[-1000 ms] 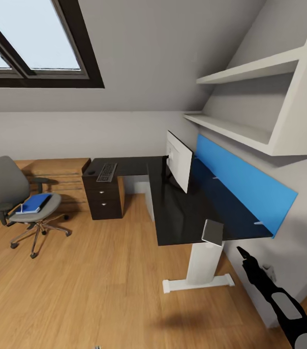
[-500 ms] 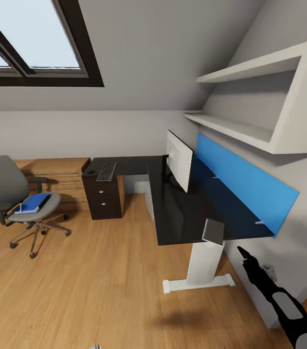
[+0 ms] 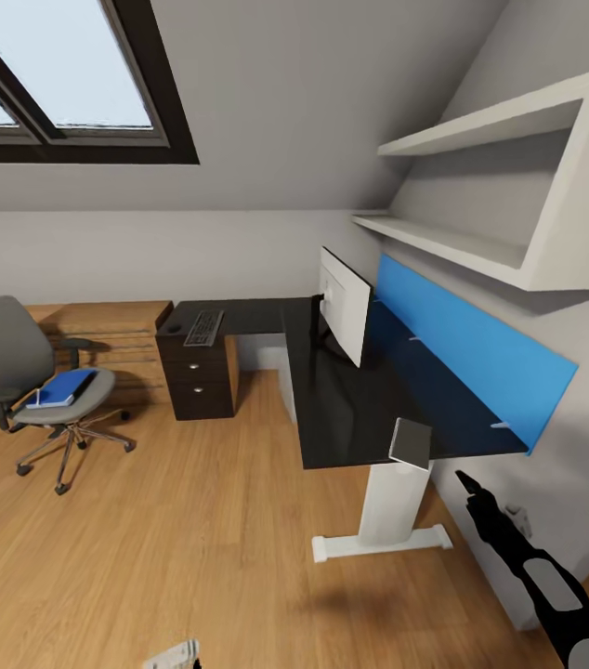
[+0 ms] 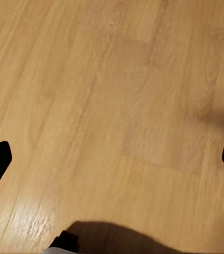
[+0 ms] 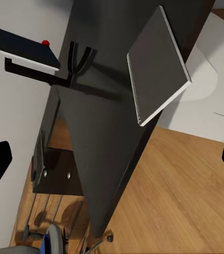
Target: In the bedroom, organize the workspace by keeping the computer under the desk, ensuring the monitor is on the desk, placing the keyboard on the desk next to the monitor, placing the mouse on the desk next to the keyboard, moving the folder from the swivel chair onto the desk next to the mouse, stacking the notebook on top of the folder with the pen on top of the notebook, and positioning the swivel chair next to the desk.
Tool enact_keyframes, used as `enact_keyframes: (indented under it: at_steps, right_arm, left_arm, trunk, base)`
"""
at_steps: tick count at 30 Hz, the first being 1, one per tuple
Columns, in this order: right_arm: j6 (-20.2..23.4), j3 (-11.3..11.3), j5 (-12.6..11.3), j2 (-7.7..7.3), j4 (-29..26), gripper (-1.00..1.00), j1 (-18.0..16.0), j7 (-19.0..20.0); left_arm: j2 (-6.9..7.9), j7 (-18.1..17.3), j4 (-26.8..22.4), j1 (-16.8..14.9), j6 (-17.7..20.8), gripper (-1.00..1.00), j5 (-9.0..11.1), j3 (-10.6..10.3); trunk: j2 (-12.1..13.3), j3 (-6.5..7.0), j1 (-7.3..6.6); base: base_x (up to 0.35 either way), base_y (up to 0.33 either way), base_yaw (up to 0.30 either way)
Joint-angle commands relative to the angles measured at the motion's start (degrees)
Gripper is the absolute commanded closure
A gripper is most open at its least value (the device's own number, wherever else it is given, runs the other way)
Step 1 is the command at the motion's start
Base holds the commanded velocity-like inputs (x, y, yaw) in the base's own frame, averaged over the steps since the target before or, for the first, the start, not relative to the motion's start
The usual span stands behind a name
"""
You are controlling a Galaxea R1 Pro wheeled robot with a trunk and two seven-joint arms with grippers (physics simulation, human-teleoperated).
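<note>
Head view: framing shifted slightly versus earlier; folder [image 3: 62, 387] unmoved on swivel chair [image 3: 30, 381]. Both claws spread wide, empty.

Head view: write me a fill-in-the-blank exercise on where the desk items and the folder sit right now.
1. The folder lies on the seat of the ____.
2. The keyboard rests on the desk above the black ____ unit.
3. The monitor stands in front of the ____ back panel.
4. The notebook sits at the desk's near edge, above the white ____.

Missing words: chair; drawer; blue; leg
</note>
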Motion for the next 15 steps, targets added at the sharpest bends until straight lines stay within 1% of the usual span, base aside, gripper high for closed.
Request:
enact_keyframes:
  at_steps: [1, 7, 13, 15]
  right_arm:
    - [0.6, -0.2, -0.5, 0.05, -0.2, -1.0, 0.0, 0.1]
    - [0.6, -0.1, -0.4, 0.16, -0.3, -1.0, 0.0, 0.0]
    - [0.6, -0.1, -0.4, 0.19, -0.2, -1.0, 0.0, -0.1]
    - [0.5, -0.1, -0.4, 0.19, -0.2, -1.0, 0.0, -0.1]
  left_arm:
    - [0.22, 0.4, -1.2, -0.1, -0.4, -1.0, 0.6, -0.4]
    - [0.61, 0.4, -4.0, -0.2, -0.3, -1.0, 0.7, -0.3]
    - [1.71, 0.4, -6.2, -0.1, -0.3, -1.0, 0.9, -0.4]
    - [1.84, 0.4, -6.5, -0.1, -0.3, -1.0, 0.9, -0.4]
  trunk:
    - [-0.5, -0.27, 0.24]
    - [-2.9, -1.35, 1.56]
    - [-5.3, -2.43, 2.88]
    - [-6.1, -2.79, 3.31]
  base:
    - [0.0, 0.0, 0.0]
    - [0.0, 0.0, 0.0]
    - [0.0, 0.0, 0.0]
    - [0.0, 0.0, 0.0]
